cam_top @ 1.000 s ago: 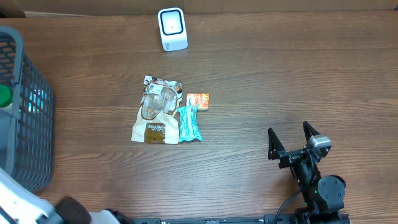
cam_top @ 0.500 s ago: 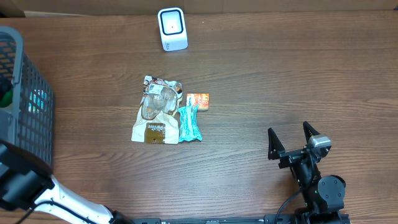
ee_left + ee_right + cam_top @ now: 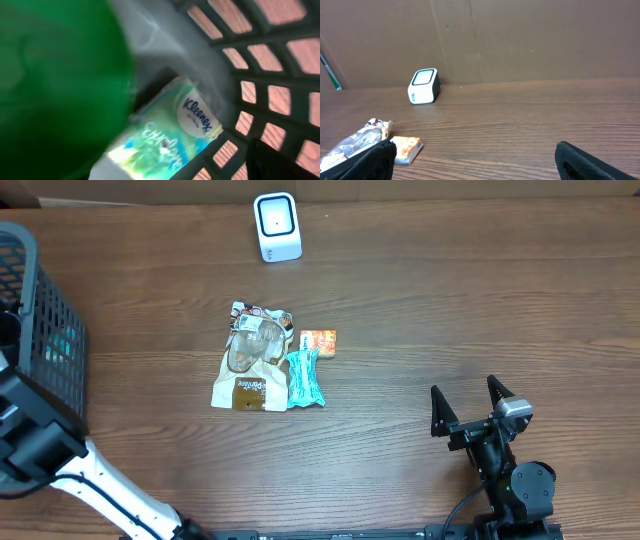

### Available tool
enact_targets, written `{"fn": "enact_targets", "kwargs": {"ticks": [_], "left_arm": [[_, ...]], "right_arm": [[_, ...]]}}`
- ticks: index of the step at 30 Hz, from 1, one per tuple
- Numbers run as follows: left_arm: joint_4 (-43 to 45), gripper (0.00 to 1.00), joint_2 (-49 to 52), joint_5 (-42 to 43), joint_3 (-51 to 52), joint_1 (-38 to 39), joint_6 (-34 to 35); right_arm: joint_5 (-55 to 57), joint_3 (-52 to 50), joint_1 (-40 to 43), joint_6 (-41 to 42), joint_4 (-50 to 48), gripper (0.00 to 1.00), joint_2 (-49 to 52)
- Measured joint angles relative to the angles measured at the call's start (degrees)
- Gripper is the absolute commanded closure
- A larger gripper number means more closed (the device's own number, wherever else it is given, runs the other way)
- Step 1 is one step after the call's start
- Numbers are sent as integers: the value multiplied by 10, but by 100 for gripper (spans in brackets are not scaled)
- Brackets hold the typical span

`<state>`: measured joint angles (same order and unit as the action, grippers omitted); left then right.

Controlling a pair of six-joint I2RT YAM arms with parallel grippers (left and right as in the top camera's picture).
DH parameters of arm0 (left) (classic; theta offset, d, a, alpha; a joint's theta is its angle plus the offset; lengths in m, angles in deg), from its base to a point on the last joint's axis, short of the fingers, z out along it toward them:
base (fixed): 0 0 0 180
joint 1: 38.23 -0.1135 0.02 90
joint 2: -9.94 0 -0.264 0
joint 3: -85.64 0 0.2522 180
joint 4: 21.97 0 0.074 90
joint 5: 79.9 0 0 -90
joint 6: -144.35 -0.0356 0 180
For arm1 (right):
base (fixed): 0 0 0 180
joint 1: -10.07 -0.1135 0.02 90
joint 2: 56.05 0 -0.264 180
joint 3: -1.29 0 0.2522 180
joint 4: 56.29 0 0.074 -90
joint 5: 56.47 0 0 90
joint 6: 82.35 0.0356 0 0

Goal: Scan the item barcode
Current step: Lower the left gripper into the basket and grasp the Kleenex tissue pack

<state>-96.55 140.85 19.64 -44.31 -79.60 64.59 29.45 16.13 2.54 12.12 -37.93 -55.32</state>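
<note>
Hanging inside the basket (image 3: 55, 370), the left gripper (image 3: 280, 165) shows one dark finger, its spread impossible to tell, beside a Kleenex pack (image 3: 172, 132) and a green blur (image 3: 55, 85). Right gripper (image 3: 466, 404) gapes wide, empty, near the table (image 3: 450, 300) edge; snack packets (image 3: 255, 365) lie midway toward the scanner (image 3: 277, 226).

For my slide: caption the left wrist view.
Kleenex pack beside a green object inside the dark mesh basket.
</note>
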Motion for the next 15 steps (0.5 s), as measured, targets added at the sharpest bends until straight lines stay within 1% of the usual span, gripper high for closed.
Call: {"fn": "enact_targets", "kwargs": {"ticks": [4, 10, 11, 12, 13, 15], "left_arm": [[3, 25, 15, -32, 0, 13, 0], [9, 34, 23, -65, 8, 22, 0], [11, 37, 23, -68, 10, 23, 0], [14, 42, 23, -70, 13, 24, 0], [18, 49, 23, -72, 18, 24, 0], [28, 67, 21, -73, 27, 25, 1]], "right_arm": [[0, 0, 0, 0, 0, 0, 0], [0, 0, 0, 0, 0, 0, 0], [0, 0, 0, 0, 0, 0, 0], [0, 0, 0, 0, 0, 0, 0], [0, 0, 0, 0, 0, 0, 0], [0, 0, 0, 0, 0, 0, 0]]}}
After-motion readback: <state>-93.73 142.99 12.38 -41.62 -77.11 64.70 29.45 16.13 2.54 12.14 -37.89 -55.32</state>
